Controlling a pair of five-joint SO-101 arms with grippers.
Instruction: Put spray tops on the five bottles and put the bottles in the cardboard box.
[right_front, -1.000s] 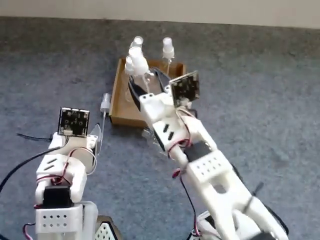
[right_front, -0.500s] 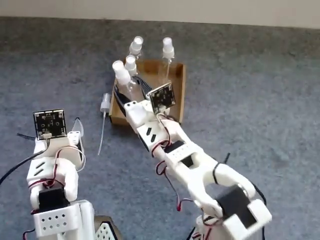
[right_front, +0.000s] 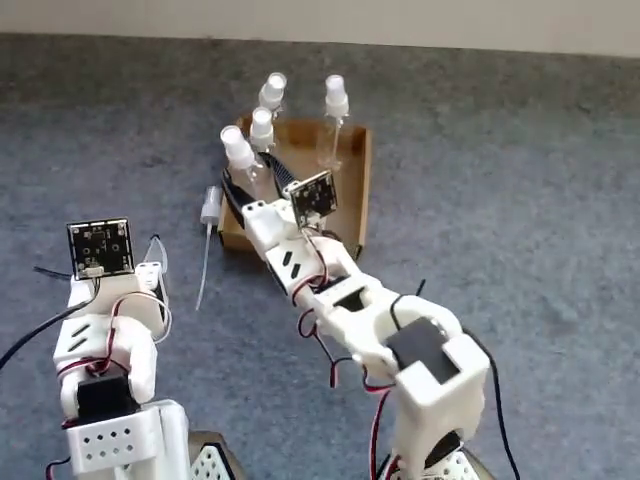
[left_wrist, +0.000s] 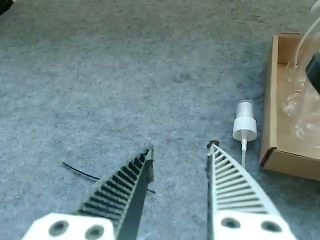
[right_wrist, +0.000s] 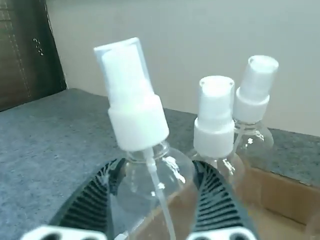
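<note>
1. Nearest my end, the left gripper (left_wrist: 181, 148) hangs over the carpet (left_wrist: 100, 75) with its jaws spread and nothing between them.
2. Just past it, a loose spray top (left_wrist: 244, 121) lies on its side on the carpet, near the outside of the box's near left corner. Its tube points back toward the left arm. That top has yet to go on a bottle.
3. The right gripper (right_wrist: 157, 175) is clamped on the clear body of a bottle (right_wrist: 134, 115) that has its top fitted. It holds the bottle tilted at the near left corner of the cardboard box (right_front: 357, 190). I cannot tell whether the base is down yet.
4. I judge the step in hand to be setting this one into the box. I'd bring it plumb and lower it straight, clear of the left wall. I'd part the jaws only a little, because a wide release could knock its neighbour.
5. Farther in stand three more capped bottles: one just beside the held one (right_front: 262, 125), one behind that (right_front: 272, 90) and one toward the right wall (right_front: 335, 97).
6. The right wrist view shows me the grip sitting below the collar and how close the neighbours stand. The high view gives the box outline and the wall line. The left wrist view gives the loose top's exact lie.
</note>
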